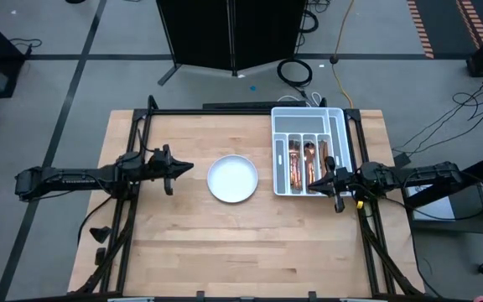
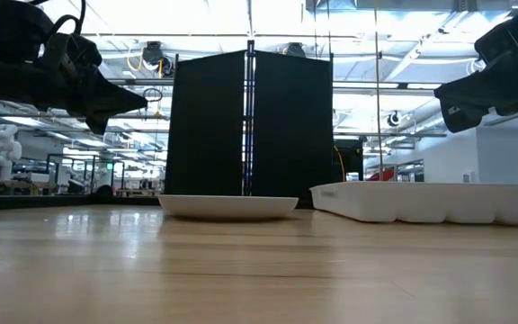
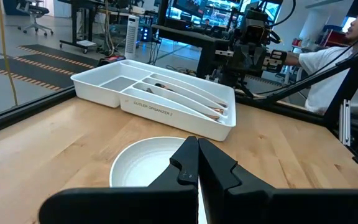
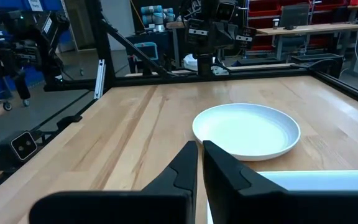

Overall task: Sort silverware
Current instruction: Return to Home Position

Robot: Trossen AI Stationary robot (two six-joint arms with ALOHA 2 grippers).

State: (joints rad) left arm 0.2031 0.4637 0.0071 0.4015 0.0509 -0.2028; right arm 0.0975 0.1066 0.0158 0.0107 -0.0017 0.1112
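Note:
The copper silverware [image 1: 306,164] lies in the long compartments of the white divided tray [image 1: 310,124] at the table's far right; a few pieces [image 3: 216,111] show in the left wrist view. A round white plate [image 1: 232,179] sits bare at the table's middle. My left gripper [image 1: 184,169] hovers shut just left of the plate, above the table. My right gripper [image 1: 319,184] hovers shut over the tray's near right corner. Both hold nothing.
Black frame rails [image 1: 137,134] run along the table's left, right and far edges. A person in a white shirt [image 3: 328,62] shows beyond the table's right side. Bare wood [image 1: 233,243] spans the near half of the table.

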